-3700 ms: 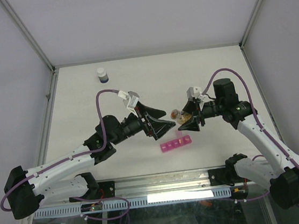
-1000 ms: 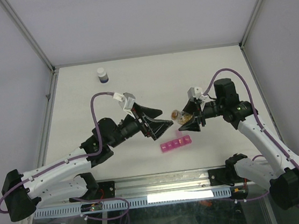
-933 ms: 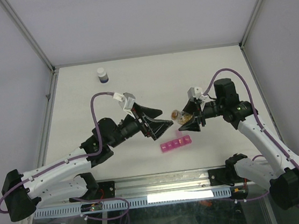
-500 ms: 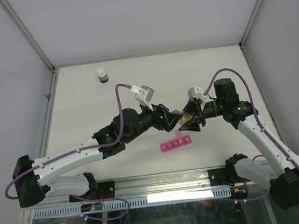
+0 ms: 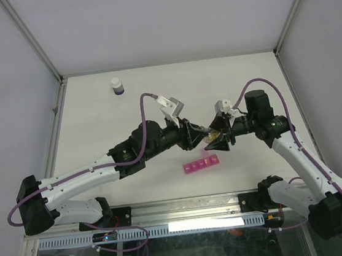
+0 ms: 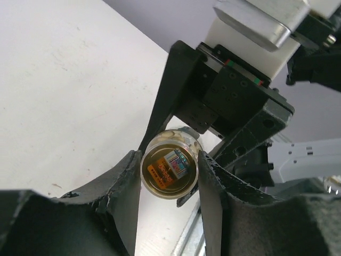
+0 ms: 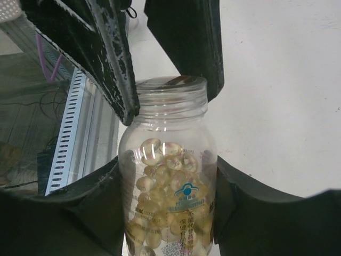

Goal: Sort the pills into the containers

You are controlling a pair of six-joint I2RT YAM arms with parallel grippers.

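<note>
Table (image 5: pixel 155 99): flat matt off-white top, lightly scuffed, walled by pale panels in aluminium frame.
Left arm (image 5: pixel 90 177): white segmented links with black joints. It reaches in from the near left towards the table's middle.
Right arm (image 5: pixel 298 157): same build, bent in from the near right to meet the left arm.
Left gripper (image 5: pixel 199 135): black, with rough-edged moulded fingers (image 6: pixel 127 184). The jaws are clenched on the neck end of the pill bottle, one finger on each side of its round mouth.
Right gripper (image 5: pixel 217 140): black, with matt padded fingers (image 7: pixel 101 213). The jaws grasp the bottle's body from both sides and hold it off the table.
Obstruction: from above, the two grippers hide most of the bottle. In the left wrist view, the right gripper's body fills the space behind it.
Pill-box strip (image 5: pixel 201 164): bright pink translucent plastic, a row of joined square compartments. It lies flat on the table just near of the grippers, touching neither.
Pill bottle (image 7: pixel 168 176): clear, rounded shoulders, ribbed neck, printed label low on the body. Whether a cap is on cannot be told.
White-capped dark bottle (image 5: pixel 117 86): small and upright at the far left of the table, well apart.
Pills (image 7: pixel 160 160): glossy pale-yellow oval softgels, heaped inside the pill bottle.
</note>
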